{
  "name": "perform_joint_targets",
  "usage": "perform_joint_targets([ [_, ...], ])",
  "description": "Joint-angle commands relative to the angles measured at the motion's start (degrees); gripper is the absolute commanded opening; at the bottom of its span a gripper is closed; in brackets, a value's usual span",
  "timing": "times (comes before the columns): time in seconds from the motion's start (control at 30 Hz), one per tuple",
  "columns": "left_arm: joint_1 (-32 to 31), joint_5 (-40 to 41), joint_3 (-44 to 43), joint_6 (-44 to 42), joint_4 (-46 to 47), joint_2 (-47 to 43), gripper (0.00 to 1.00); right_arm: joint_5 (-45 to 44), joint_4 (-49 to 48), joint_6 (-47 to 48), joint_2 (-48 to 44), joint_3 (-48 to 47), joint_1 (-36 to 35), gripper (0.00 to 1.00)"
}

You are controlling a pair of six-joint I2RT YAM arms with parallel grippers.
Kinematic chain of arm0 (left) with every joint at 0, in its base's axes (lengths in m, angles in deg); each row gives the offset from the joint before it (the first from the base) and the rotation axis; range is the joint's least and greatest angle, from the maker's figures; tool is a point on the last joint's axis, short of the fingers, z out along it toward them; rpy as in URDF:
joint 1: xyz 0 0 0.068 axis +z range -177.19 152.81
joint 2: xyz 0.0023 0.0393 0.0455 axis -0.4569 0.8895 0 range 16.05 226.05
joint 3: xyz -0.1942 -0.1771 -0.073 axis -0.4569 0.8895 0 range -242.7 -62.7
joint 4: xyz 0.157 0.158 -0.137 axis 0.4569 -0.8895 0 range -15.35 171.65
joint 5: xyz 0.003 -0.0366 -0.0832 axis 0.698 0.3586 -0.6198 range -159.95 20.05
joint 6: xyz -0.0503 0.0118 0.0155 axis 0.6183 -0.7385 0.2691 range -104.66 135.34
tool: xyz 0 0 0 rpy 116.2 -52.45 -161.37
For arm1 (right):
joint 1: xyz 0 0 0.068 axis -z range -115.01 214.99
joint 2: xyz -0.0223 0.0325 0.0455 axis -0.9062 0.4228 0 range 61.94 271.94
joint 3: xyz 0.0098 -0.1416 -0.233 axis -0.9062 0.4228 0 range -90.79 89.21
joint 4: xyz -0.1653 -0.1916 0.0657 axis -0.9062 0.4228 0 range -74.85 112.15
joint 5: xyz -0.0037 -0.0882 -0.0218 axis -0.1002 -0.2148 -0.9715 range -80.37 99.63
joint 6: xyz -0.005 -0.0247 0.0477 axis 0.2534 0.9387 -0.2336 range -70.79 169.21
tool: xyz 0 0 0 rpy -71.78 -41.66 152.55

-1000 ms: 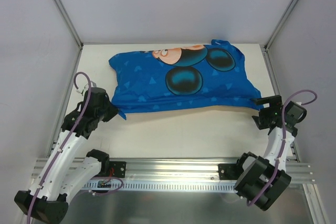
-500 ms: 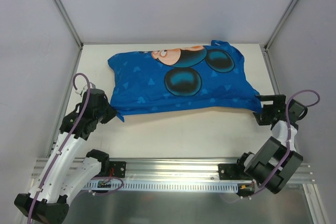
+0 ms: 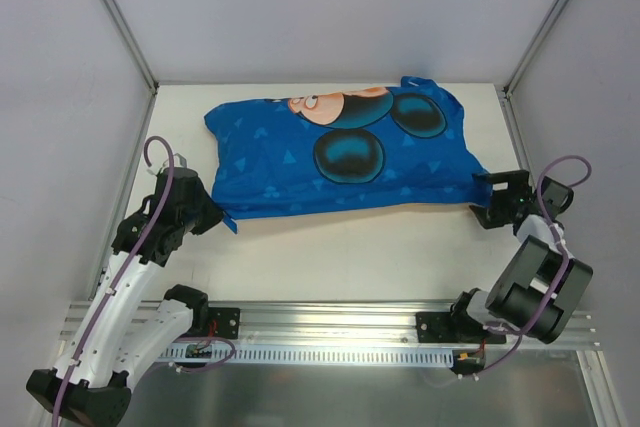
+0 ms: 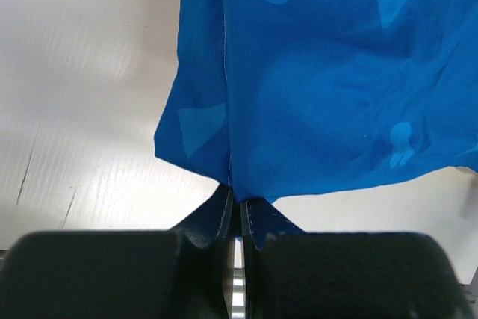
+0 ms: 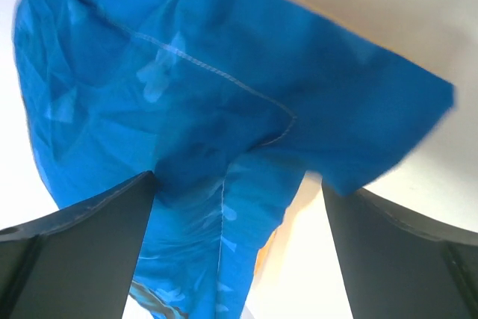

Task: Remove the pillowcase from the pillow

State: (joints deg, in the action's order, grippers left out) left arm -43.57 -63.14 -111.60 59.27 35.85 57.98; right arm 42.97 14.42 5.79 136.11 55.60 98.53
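- Plump blue pillowcase (image 3: pixel 340 157) on the worktop (image 3: pixel 350 247), pillow hidden inside.
- Shut left fingers (image 4: pixel 218 218) pinch its left corner.
- Wide-open right fingers (image 5: pixel 97 237) straddle its right corner, gripping nothing.
- Removal not yet begun.

The pillowcase (image 3: pixel 340 152) is looking like thin, soft blue cloth, wrinkling along a stitched seam. The table (image 3: pixel 330 247) is showing a smooth, dull white top with faint scratches, and the near rail (image 3: pixel 330 332) is shining like ridged metal.
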Motion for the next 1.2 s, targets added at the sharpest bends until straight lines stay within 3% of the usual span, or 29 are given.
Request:
perform_joint_targets([
  [0.0, 0.7, -0.5, -1.5, -1.7, -0.3, -0.2, 0.00, -0.3, -6.5, -2.5, 2.7, -3.0, -4.6, 0.82],
  [0.07, 0.7, -0.5, -1.5, -1.6, -0.3, -0.4, 0.00, -1.6, -6.3, -3.0, 3.3, -3.8, -5.4, 0.47],
  [0.1, 0.7, -0.6, -1.8, -1.6, -0.3, -0.5, 0.00, -3.0, -5.5, -2.9, 2.6, -4.2, -5.6, 0.09],
  [0.13, 0.7, -0.6, -2.0, -1.9, -0.3, -0.6, 0.00, -3.7, -4.4, -2.9, 1.7, -4.7, -5.3, 0.01],
  [0.43, 0.7, 2.5, -15.5, -6.0, -4.7, 0.1, 0.00, -12.4, 15.0, 6.0, -22.6, -12.4, -2.9, 0.01],
  [0.5, 0.7, 3.9, -21.0, -6.8, -6.7, 0.4, 0.00, -12.7, 22.6, 8.3, -24.1, -19.1, -3.0, 0.01],
  [0.77, 0.7, 7.5, -40.0, -9.7, -11.9, -0.6, 0.00, -12.3, 36.4, 10.2, -29.4, -36.5, -4.0, 0.01],
  [1.0, 0.6, 10.4, -47.9, -9.3, -16.8, -3.3, 0.00, -18.6, 47.1, 16.8, -32.5, -55.0, -7.6, 0.01],
  [1.17, 0.7, 15.1, -49.4, -10.1, -16.6, -1.3, 0.00, -18.9, 46.4, 16.4, -31.4, -56.1, -8.7, 0.01],
])
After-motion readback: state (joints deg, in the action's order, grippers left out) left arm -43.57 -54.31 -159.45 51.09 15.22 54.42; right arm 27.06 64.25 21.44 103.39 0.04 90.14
